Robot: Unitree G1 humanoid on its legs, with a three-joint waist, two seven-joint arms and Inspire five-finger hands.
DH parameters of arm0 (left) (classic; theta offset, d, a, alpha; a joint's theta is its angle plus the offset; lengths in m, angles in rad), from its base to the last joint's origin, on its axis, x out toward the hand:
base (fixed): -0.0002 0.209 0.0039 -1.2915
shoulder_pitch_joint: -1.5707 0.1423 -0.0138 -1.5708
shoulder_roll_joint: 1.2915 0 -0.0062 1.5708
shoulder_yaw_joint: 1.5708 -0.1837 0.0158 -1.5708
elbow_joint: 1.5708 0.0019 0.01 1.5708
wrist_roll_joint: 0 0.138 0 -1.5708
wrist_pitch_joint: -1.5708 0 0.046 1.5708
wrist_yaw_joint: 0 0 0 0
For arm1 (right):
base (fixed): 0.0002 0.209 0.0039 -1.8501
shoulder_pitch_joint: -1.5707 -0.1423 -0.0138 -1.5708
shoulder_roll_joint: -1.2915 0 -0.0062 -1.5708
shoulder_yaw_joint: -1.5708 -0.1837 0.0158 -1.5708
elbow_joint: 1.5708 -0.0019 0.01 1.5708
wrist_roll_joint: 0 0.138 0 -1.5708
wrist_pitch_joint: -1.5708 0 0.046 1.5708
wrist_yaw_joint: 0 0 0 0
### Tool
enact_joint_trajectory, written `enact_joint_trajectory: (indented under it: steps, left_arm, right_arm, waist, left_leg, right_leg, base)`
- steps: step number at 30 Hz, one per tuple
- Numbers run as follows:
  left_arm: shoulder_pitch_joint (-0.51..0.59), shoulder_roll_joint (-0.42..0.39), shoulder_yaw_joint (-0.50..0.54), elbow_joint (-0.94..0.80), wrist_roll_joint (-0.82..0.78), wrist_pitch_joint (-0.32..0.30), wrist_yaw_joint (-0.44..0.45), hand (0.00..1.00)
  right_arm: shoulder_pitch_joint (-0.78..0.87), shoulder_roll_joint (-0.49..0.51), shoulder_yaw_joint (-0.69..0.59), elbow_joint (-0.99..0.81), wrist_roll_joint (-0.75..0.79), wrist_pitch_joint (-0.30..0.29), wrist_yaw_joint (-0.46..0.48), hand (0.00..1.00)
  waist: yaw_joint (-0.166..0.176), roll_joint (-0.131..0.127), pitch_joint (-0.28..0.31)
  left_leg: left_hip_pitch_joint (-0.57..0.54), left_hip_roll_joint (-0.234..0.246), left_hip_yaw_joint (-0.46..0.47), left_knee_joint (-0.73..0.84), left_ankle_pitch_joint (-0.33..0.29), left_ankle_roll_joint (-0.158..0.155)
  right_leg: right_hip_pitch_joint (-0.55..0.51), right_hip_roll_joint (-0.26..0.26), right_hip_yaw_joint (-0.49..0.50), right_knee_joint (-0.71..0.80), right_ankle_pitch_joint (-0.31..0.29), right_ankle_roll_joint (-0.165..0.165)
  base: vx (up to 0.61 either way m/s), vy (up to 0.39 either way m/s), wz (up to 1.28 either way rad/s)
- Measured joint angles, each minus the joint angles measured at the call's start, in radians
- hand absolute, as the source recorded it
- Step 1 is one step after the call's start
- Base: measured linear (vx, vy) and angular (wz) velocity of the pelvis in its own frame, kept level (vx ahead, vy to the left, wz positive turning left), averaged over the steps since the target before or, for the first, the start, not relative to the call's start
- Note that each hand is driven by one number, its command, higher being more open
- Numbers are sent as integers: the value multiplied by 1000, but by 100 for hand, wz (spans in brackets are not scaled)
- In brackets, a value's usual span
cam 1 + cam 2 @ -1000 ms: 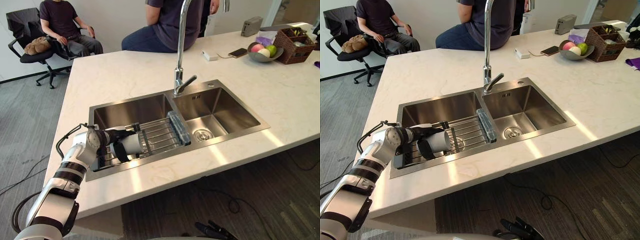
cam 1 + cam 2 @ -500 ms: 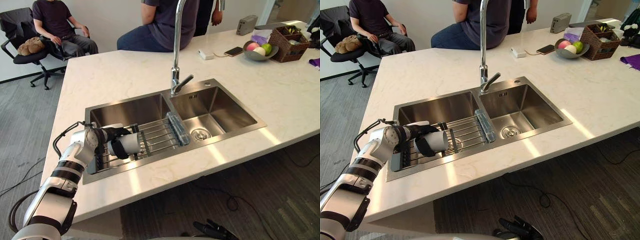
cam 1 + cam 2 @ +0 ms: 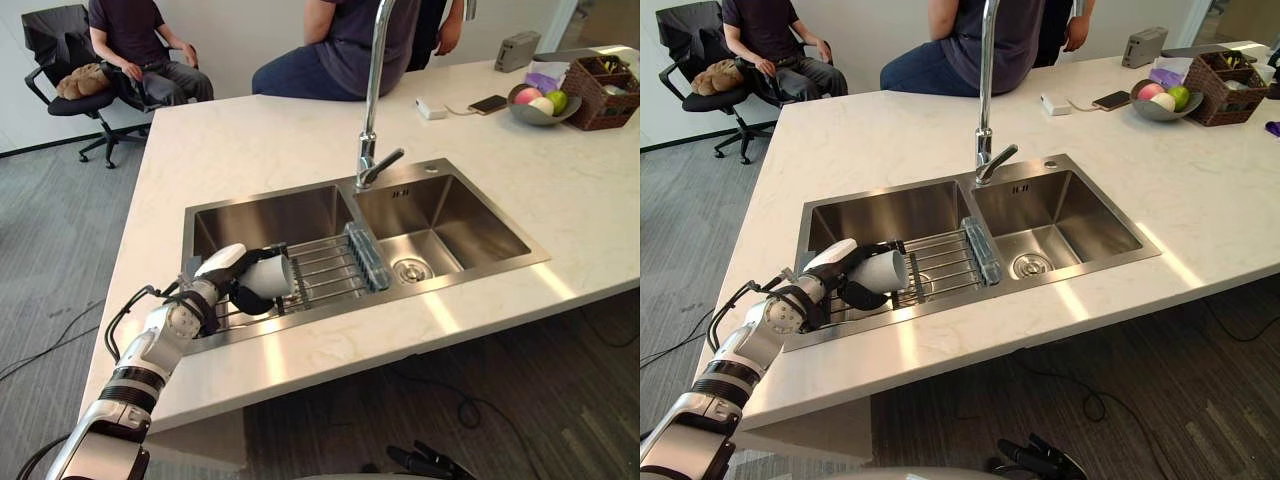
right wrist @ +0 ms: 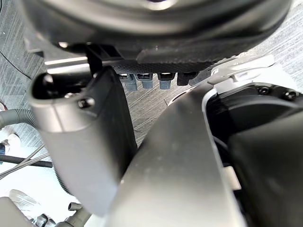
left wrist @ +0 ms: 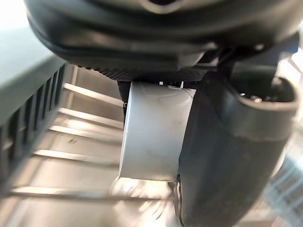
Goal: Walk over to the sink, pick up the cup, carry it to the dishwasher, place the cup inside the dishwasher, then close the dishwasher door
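We note the left robot hand curled round the white cup, sideways over the rack in the sink. Right robot hand: open and empty.

Office kitchenette, not home. Pale stone-look island counter with double steel sink, tall faucet, dish rack in basin. Fruit bowl, wicker basket, phone at far end. Grey carpet; person seated on swivel office chair.

Cup base behind left hand
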State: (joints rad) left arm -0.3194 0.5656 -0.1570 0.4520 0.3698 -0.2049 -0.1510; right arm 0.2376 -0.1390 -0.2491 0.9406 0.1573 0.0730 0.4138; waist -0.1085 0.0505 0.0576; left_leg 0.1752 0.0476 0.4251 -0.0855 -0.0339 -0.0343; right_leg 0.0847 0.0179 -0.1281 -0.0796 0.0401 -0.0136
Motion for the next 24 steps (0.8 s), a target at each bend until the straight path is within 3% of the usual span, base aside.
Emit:
enact_joint_trajectory:
  steps: [8,14,21,24]
  left_arm:
    - [145,-130,175,-246,-292,-56,109,0]
    - [268,-281,212,-436,-501,-78,170,0]
    - [317,-331,241,-501,-630,-98,226,0]
    - [341,-401,283,-588,-644,-131,276,0]
  right_arm:
    - [18,7,0,-7,10,-10,-21,100]
    - [29,16,-2,-7,15,-21,-32,100]
    - [40,35,-9,1,15,-42,-47,100]
    - [40,43,-26,22,14,-61,-47,100]
  waist:
    - [35,-9,3]
    - [45,-18,0]
    - [61,-35,-10]
    - [66,-38,-12]
  left_leg:
    - [10,2,-2,1,-1,0]
    - [10,0,-17,0,0,1]
    - [8,0,-25,0,-1,3]
    - [7,-2,-33,0,-3,5]
  right_leg:
    - [0,-2,2,27,-16,17]
    - [4,-4,-13,28,-20,15]
    - [5,-5,-20,28,-25,11]
    - [7,-7,-26,28,-28,7]
  base:
    - [-14,-7,0]
    - [-3,-17,7]
    - [-2,-13,3]
    - [-2,-15,7]
